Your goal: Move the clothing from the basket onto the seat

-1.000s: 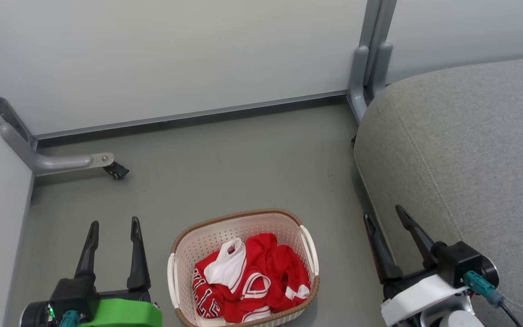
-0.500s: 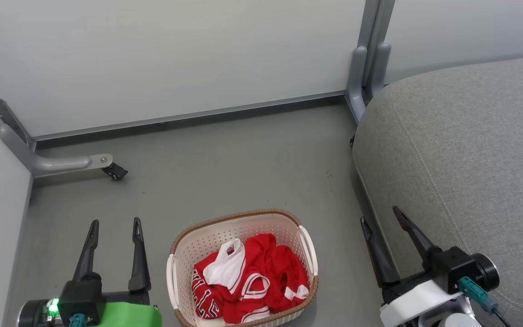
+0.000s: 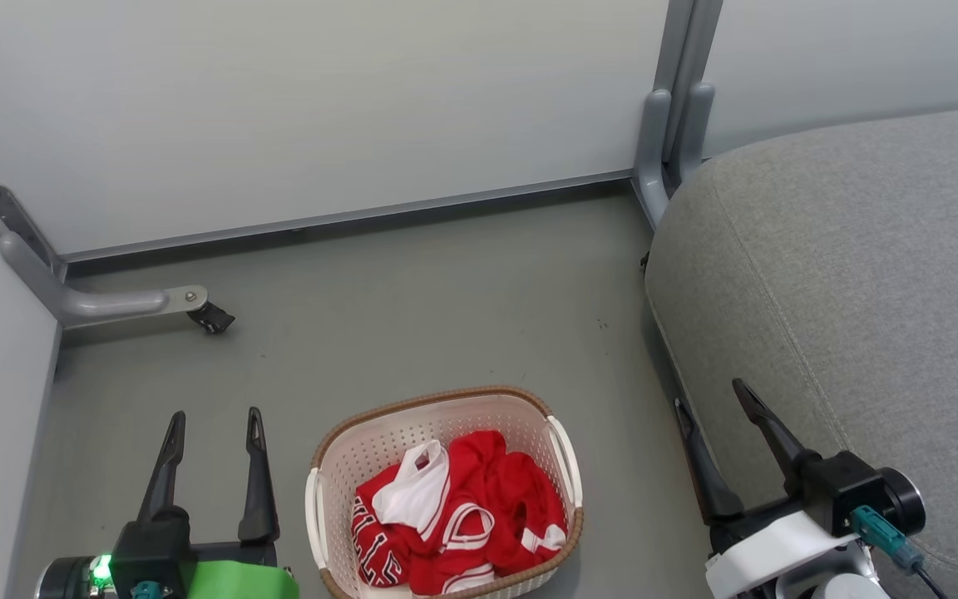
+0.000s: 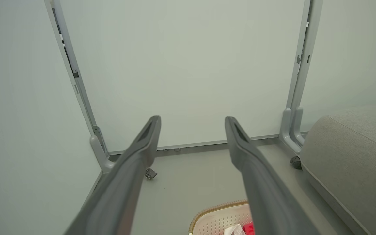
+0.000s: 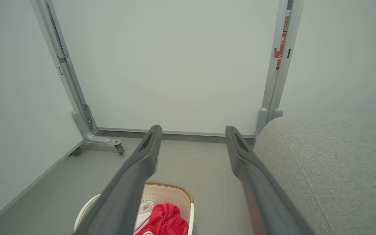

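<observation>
The red clothing [image 3: 458,516] with white trim lies bunched in the cream basket [image 3: 362,453] on the floor, at the bottom centre of the head view. Left of the basket my left gripper [image 3: 214,416] stands open and empty above the floor. My right gripper [image 3: 710,395] is open and empty too, between the basket and the grey seat [image 3: 861,274]. The left wrist view catches the basket's rim [image 4: 220,207] and the seat [image 4: 354,153] on the right. The clothing [image 5: 165,220], the basket [image 5: 170,191] and the seat [image 5: 331,163] appear in the right wrist view.
White partition panels close off the back and the left side. A grey panel foot with a castor [image 3: 211,316] juts onto the floor at the left. Another panel post [image 3: 669,141] stands at the seat's far corner. Bare grey floor [image 3: 412,308] stretches beyond the basket.
The right gripper has shifted slightly right and down after a small move left. The left gripper has sunk a little in the picture. The basket and clothing stay put.
</observation>
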Controlling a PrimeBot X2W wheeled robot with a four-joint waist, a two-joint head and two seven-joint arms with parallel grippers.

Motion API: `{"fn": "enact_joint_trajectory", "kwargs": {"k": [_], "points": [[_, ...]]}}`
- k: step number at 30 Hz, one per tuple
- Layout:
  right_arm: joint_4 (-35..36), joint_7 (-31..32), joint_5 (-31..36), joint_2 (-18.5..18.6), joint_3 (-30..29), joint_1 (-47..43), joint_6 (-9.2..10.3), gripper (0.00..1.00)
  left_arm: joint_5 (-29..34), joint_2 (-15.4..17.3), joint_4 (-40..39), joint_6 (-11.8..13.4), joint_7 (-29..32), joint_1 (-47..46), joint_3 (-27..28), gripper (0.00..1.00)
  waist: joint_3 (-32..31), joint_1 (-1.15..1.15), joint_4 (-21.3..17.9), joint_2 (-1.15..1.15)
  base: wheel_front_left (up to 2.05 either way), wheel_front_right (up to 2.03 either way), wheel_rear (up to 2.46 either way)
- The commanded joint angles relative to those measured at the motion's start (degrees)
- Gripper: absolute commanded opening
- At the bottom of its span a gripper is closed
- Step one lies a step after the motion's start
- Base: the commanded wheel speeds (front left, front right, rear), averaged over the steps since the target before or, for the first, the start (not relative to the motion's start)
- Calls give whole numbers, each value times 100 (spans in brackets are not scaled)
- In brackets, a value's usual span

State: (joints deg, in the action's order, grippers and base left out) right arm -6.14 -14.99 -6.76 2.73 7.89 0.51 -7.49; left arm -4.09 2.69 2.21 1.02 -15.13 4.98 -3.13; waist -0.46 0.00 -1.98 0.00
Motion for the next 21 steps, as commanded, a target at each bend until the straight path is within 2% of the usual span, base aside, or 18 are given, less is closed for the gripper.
{"fn": "enact_joint_trajectory", "kwargs": {"k": [1,10,16,21], "points": [[16,-30,-16,28,-28,-56,0,100,-44,36,10,2,-3,55,0,100,20,0,-6,0,0,0,0],[59,-30,12,27,-112,11,0,100,-50,36,98,-106,-3,-162,-110,100,478,0,-3,0,0,0,0],[177,-29,0,24,-212,461,0,100,208,36,180,-250,-3,-698,-275,100,1414,0,60,0,0,0,0],[279,-29,52,25,-238,963,1,100,311,54,717,-524,-3,-1361,-490,100,2240,0,94,0,0,0,0]]}}
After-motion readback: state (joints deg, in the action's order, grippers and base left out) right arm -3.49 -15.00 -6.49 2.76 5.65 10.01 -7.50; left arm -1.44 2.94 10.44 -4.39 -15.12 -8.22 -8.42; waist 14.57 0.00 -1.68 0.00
